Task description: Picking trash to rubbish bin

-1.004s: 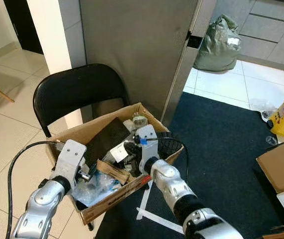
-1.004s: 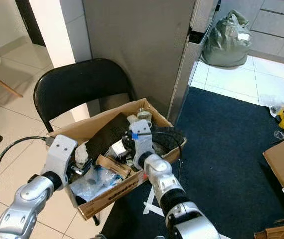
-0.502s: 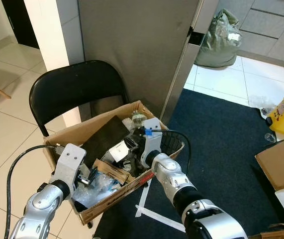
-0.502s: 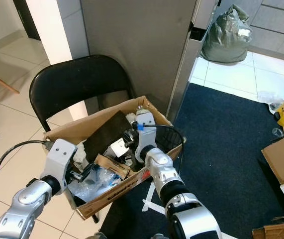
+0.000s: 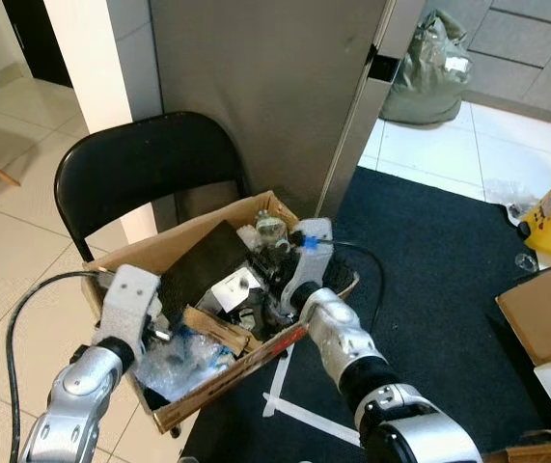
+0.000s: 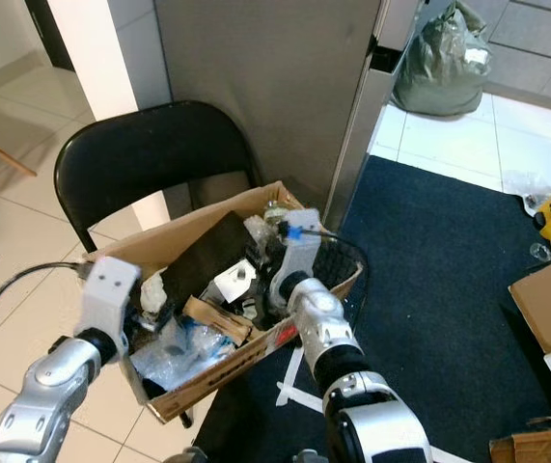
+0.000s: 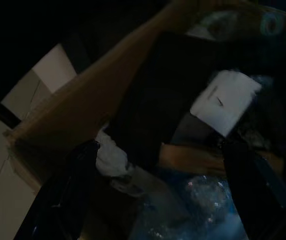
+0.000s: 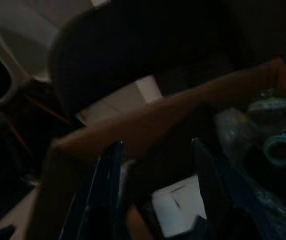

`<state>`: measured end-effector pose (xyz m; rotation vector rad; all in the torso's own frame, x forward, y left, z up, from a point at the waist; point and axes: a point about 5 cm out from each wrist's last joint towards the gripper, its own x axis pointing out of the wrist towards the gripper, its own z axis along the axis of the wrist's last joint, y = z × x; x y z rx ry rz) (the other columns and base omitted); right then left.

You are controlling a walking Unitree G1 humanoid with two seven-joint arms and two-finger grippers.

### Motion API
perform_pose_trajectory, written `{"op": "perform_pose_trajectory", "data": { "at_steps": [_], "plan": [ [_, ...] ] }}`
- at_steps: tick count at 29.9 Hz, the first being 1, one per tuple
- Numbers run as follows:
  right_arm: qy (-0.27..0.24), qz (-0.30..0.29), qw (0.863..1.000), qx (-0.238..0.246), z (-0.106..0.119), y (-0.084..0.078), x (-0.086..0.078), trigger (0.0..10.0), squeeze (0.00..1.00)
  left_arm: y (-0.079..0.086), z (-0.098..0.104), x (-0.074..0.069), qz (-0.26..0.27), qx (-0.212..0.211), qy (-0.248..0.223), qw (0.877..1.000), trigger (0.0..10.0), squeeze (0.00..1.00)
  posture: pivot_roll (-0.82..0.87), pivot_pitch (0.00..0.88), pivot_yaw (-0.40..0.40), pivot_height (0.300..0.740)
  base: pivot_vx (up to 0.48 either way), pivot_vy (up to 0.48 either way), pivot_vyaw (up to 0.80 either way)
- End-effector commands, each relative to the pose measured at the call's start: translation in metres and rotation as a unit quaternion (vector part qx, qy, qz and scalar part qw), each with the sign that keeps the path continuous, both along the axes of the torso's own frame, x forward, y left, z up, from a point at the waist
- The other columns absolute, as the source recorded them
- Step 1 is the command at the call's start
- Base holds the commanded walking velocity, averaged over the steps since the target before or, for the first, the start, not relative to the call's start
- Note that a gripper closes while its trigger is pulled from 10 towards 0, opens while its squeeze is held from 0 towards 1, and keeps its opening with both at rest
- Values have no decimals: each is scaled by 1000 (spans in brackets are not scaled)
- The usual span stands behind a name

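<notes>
Chair-top cardboard box point(image 5: 174, 253) of trash point(image 5: 238, 289), both spread claws point(image 7: 158, 190) point(image 8: 155, 185) just above it

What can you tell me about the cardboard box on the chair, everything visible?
The cardboard box is brown, open-topped and shallow, with flaps up and a red mark on its front wall. It sits tilted on the seat of the black folding chair, one corner overhanging toward the dark rug. It is crammed with trash: a black flat panel, white card, clear plastic wrap, tape rolls. The left gripper and right gripper hang over it, jaws apart.
</notes>
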<state>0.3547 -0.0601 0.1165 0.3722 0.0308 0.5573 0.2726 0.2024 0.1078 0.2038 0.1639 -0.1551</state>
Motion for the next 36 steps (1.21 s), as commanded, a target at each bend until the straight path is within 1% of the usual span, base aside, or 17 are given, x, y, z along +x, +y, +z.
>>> {"op": "perform_pose_trajectory", "data": {
  "at_steps": [1, 4, 5, 6, 8, 9, 10, 11, 12, 15, 16, 17, 18, 20, 21, 26, 36],
  "plan": [
    [24, 23, 999, 31, -12, 13, -11, 10000, 1000, -2, -1, 0, 4, -10, -5, 1000, 10000, 0, 27, 165, -54, 740, 0, 0, 0],
    [16, 39, 999, 23, -11, 20, -14, 10000, 1000, -4, -1, 2, 4, -9, -6, 1000, 10000, 0, 29, 165, -55, 740, 0, 0, 0],
    [9, 39, 999, 3, -10, 24, -14, 10000, 1000, -6, 2, 4, 6, -10, -12, 1000, 10000, 0, 43, 160, -61, 740, 0, 0, 0],
    [6, 21, 1000, -10, -11, 21, -12, 10000, 282, -6, 3, 4, 12, -11, -17, 1000, 10000, 0, 46, 160, -61, 740, 0, 0, 0],
    [6, 8, 1000, -17, -12, 18, -11, 10000, 282, -5, 4, 5, 18, -12, -21, 1000, 10000, 0, 46, 160, -61, 740, 0, 0, 0],
    [7, -20, 999, -30, -13, 11, -9, 10000, 0, -4, 6, 5, 26, -9, -27, 999, 10000, 0, 46, 160, -61, 740, 0, 0, 0],
    [6, -61, 997, -37, -13, -6, -8, 10000, 0, 0, 8, 4, 47, -5, -38, 998, 10000, 0, 40, 161, -54, 740, 0, 0, 0],
    [-2, -77, 996, -42, -13, -15, -9, 10000, 0, 3, 9, 3, 60, -8, -44, 997, 10000, 0, 38, 159, -51, 740, 0, 0, 0],
    [-8, -83, 995, -45, -12, -19, -10, 10000, 0, 4, 10, 2, 68, -11, -47, 997, 10000, 0, 37, 158, -50, 740, 0, 0, 0],
    [-29, -123, 991, -54, -12, -46, -18, 10000, 0, 7, 13, -4, 94, -38, -49, 994, 10000, 0, 29, 158, -38, 740, 0, 0, 0],
    [-29, -123, 991, -54, -12, -46, -18, 10000, 0, 7, 13, -4, 94, -38, -49, 994, 10000, 0, 29, 158, -38, 740, 0, 0, 0],
    [-28, -139, 988, -61, -16, -59, -23, 10000, 0, 7, 15, -7, 106, -53, -51, 992, 10000, 0, 25, 157, -33, 740, 0, 0, 0],
    [-28, -139, 988, -61, -16, -59, -23, 10000, 0, 7, 15, -7, 106, -53, -51, 992, 10000, 0, 25, 157, -33, 740, 0, 0, 0],
    [-22, -162, 984, -72, -22, -77, -33, 10000, 0, 6, 17, -9, 117, -69, -58, 989, 10000, 0, 22, 157, -31, 740, 0, 0, 0],
    [-22, -162, 984, -72, -22, -77, -33, 10000, 0, 6, 17, -9, 117, -69, -58, 989, 10000, 0, 22, 157, -31, 740, 0, 0, 0],
    [-16, -194, 976, -95, -30, -94, -47, 10000, 0, 2, 14, -4, 124, -80, -56, 987, 10000, 0, -5, 152, -19, 740, 0, 0, 0],
    [-2, -208, 973, -97, -32, -96, -54, 10000, 0, -1, 13, -5, 123, -81, -51, 988, 10000, 0, -1, 142, -28, 740, 0, 0, 0]
  ]
}}
